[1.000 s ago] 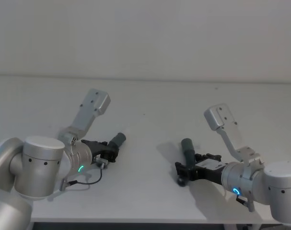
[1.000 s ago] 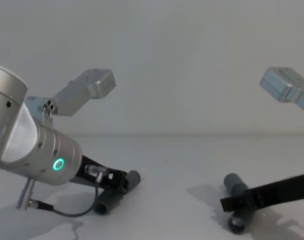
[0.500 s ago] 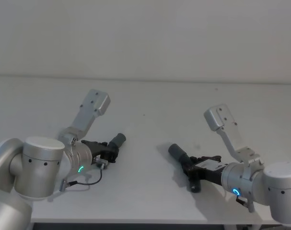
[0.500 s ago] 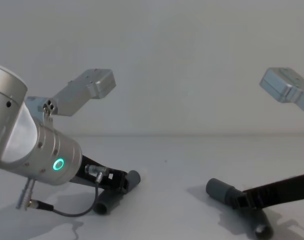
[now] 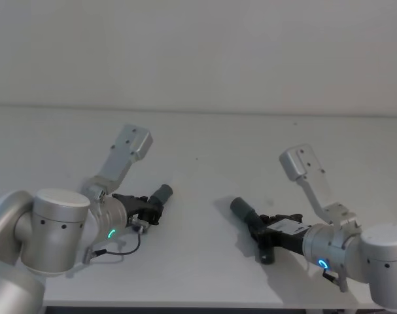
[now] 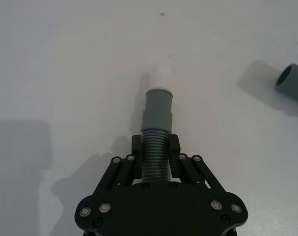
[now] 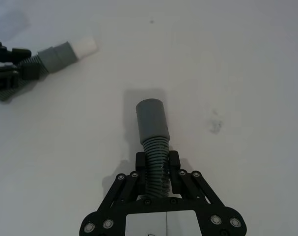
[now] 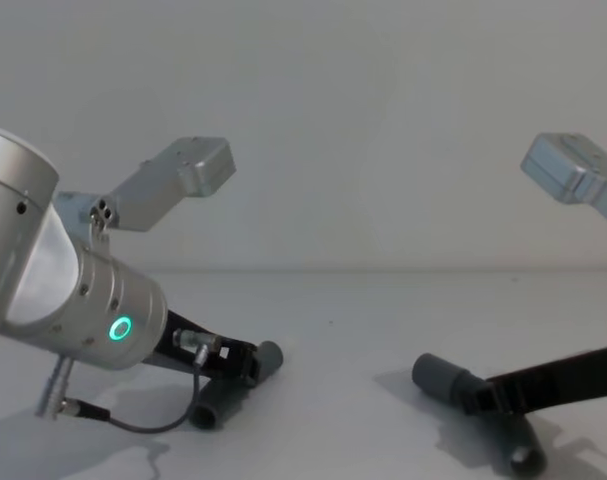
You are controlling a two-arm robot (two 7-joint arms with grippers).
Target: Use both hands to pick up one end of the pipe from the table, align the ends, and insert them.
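1. Two pipe pieces are held well apart. In the head view the left piece [image 5: 161, 193] is lower left of centre and the right piece [image 5: 241, 210] lower right of centre. Both are low at the table [image 5: 205, 144]; I cannot tell whether they hang clear of it.
2. The left gripper [image 6: 154, 147] is clamped on its piece's ribbed middle, with the grey cuff [image 6: 157, 105] and white tip [image 6: 161, 76] sticking out ahead.
3. The right gripper [image 7: 154, 158] is likewise closed on ribbing, its open cuff [image 7: 151, 119] projecting forward.
4. The pieces look light. The ribbed section probably flexes, so a cuff may droop or wander during alignment. A hold close behind the cuff, as here, should steady it. The ribs likely give grip, while the smooth cuffs look slippery.
5. Next, the tip and open cuff need to share one line before pushing.
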